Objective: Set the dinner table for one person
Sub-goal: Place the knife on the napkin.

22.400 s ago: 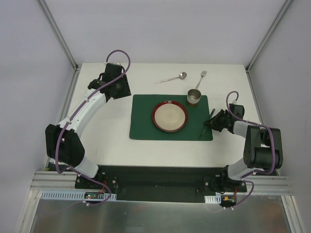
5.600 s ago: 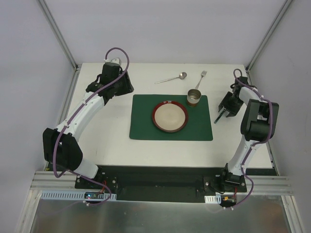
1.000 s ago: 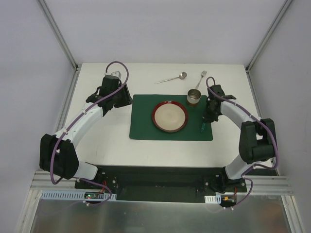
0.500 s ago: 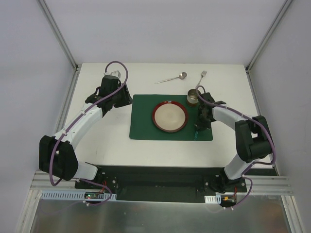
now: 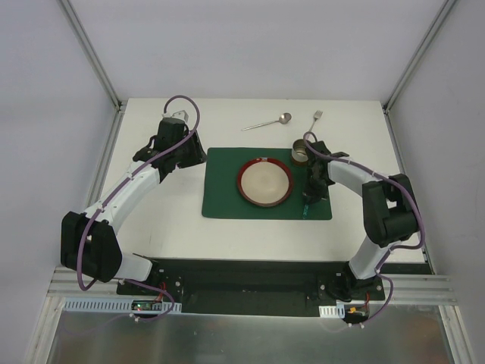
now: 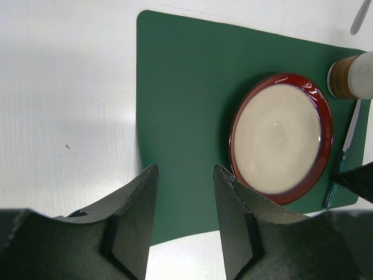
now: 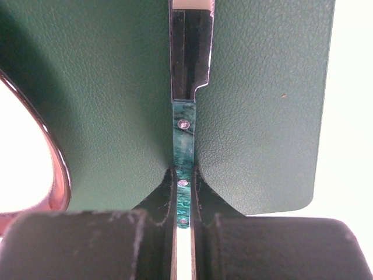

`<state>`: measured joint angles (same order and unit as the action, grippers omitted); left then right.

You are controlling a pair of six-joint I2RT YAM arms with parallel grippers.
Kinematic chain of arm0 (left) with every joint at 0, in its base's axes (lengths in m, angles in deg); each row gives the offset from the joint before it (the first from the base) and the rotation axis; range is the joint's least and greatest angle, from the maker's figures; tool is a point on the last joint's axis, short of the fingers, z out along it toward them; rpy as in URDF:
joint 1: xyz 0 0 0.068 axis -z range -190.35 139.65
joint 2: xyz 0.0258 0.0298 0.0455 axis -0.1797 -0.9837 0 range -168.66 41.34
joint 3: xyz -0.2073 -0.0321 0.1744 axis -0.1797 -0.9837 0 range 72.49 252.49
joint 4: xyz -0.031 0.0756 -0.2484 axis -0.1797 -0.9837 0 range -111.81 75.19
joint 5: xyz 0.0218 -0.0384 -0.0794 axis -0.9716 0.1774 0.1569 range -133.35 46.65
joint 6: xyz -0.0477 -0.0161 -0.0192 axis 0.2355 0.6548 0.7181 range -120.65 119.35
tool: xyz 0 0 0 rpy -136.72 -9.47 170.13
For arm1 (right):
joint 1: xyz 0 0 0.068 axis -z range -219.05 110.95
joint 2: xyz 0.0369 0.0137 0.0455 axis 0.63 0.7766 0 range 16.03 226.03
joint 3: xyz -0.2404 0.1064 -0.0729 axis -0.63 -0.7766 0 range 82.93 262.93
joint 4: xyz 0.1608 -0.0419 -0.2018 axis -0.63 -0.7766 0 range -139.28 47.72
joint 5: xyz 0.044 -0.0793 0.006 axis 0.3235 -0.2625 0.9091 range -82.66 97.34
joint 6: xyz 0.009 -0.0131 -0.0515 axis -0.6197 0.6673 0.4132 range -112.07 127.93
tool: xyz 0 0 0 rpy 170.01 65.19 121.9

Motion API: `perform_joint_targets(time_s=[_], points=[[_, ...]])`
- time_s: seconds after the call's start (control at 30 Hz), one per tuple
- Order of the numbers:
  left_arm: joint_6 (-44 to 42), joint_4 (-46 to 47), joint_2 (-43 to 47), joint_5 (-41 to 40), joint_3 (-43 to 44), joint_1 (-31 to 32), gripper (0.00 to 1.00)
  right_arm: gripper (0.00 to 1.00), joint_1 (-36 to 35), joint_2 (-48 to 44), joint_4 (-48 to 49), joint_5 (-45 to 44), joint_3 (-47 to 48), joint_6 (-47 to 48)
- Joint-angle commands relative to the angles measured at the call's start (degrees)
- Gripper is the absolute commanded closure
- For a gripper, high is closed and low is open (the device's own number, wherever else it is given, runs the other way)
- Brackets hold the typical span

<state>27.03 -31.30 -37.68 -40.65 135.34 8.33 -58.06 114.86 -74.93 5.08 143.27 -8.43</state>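
My right gripper (image 7: 183, 174) is shut on the green handle of a knife (image 7: 184, 131). It holds the knife low over the right strip of the dark green placemat (image 7: 105, 87), blade pointing away, just right of the red-rimmed plate (image 7: 57, 175). In the top view the right gripper (image 5: 309, 199) is beside the plate (image 5: 264, 182) on the placemat (image 5: 223, 189), which lies on the white dinner table (image 5: 174, 220). My left gripper (image 6: 185, 170) is open and empty, hovering above the placemat's left edge (image 6: 186, 87). It also shows in the top view (image 5: 195, 156).
A metal cup (image 5: 301, 152) stands at the placemat's far right corner, close to my right arm. A spoon (image 5: 267, 122) and a fork (image 5: 314, 123) lie on the table beyond the placemat. Metal frame rails edge the table.
Over the last second my right gripper carried the knife left and nearer, over the placemat's right strip. The left arm has barely moved.
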Motion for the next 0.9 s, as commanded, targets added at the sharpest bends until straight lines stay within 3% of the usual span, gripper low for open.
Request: perform_joint_targets(time_s=[0.0, 0.87], points=[[-0.3, 1.4, 0.6, -0.7, 0.8, 0.0, 0.58, 0.99, -1.0, 3.7, 6.3, 0.9, 1.6, -1.0], [-0.4, 1.4, 1.0, -0.9, 0.0, 0.0, 0.58, 0.99, -1.2, 3.4, 4.0, -0.5, 4.6, -0.2]])
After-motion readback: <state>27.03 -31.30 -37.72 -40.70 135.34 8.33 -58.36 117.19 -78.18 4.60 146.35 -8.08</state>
